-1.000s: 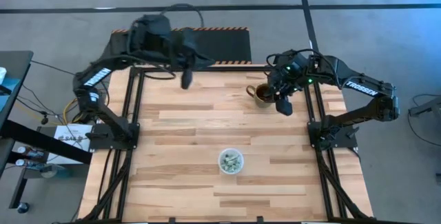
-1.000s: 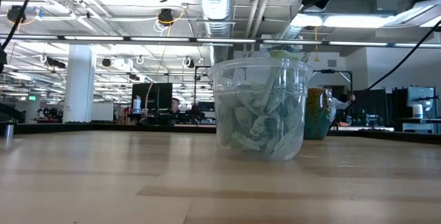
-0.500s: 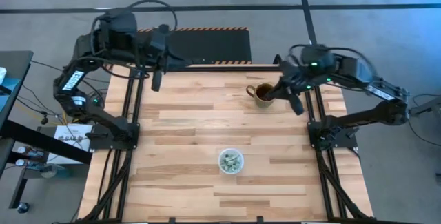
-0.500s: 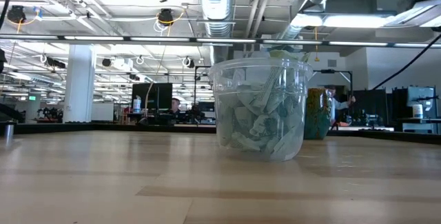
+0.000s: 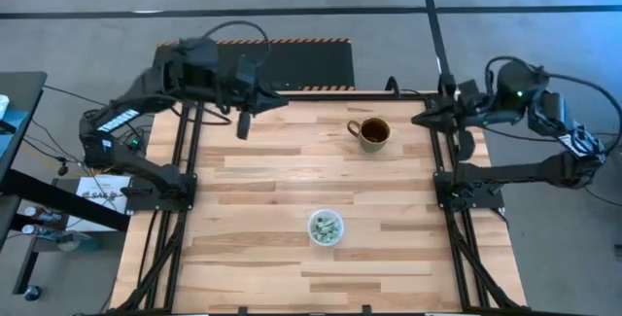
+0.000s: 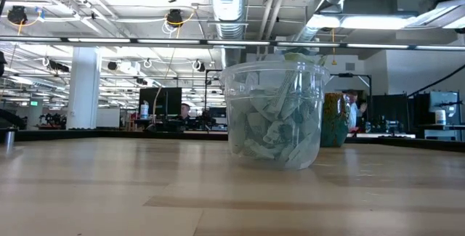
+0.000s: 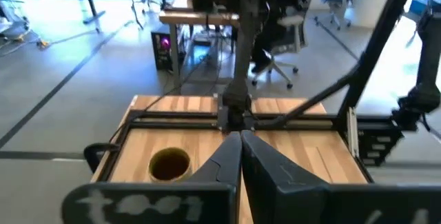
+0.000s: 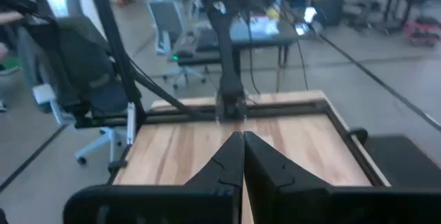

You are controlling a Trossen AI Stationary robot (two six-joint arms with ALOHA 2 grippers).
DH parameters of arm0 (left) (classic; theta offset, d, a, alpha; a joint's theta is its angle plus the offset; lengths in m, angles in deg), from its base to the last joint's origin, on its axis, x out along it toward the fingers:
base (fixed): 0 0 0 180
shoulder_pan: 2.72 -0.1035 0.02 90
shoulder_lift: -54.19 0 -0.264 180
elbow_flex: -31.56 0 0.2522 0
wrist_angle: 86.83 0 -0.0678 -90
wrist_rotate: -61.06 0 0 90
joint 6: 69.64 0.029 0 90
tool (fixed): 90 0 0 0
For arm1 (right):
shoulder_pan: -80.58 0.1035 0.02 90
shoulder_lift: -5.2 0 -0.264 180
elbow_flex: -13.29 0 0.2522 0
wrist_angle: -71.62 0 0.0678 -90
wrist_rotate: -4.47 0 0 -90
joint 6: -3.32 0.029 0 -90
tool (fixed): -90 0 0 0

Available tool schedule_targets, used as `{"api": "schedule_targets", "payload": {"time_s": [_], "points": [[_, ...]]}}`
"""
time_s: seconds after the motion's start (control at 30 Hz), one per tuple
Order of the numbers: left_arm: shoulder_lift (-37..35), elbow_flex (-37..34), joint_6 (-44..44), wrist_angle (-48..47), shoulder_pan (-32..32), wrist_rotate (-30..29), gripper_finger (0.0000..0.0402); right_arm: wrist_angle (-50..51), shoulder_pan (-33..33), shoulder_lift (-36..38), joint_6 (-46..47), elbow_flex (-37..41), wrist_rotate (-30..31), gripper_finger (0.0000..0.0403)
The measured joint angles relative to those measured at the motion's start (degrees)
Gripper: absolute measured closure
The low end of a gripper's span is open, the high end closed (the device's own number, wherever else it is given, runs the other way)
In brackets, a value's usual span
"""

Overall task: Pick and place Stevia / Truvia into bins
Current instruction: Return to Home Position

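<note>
Round clear plastic cup (image 6: pixel 270 70), packed with flat green paper sachets (image 6: pixel 275 131).

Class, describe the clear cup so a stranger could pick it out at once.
On the wooden table, the clear cup stands alone, midway between the sides. It is packed with pale green sachets, unlike the brown mug with dark contents nearer the right arm.

Upright clear cup (image 5: pixel 326 228) holding sachets (image 6: pixel 274 127)
</note>
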Motion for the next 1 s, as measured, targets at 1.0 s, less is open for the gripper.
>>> {"api": "schedule_targets", "payload": {"time_s": [1.0], "points": [[-49.9, -51.1, -11.7, 33.5, -9.2, -8.1, 0.0401, -24.9, 1.0, 30.4, 8.6, 24.2, 10.5, 0.0403]]}}
